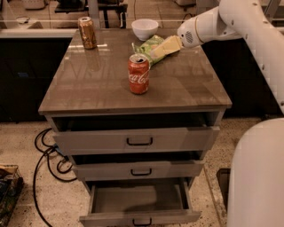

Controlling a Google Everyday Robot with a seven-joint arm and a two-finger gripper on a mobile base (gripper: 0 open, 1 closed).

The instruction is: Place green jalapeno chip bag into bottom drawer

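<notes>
A grey drawer cabinet (213, 133) with a glossy brown top (186, 84) stands on a pale speckled terrazzo floor (35, 195). Soft light reflects off the top's left side. Black cables (46, 155) loop on the floor to the cabinet's left. Dark low counters (22, 75) run behind it, and dark furniture legs (104, 13) stand on a lighter floor beyond. The gripper (156, 52) hovers over the top's far right part.

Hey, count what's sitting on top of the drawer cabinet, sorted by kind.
Cans: 2, red Coca-Cola can and brown can
Bowls: 1, white bowl
Chip bags: 1, green jalapeno chip bag, gripper at it
Total: 4
</notes>
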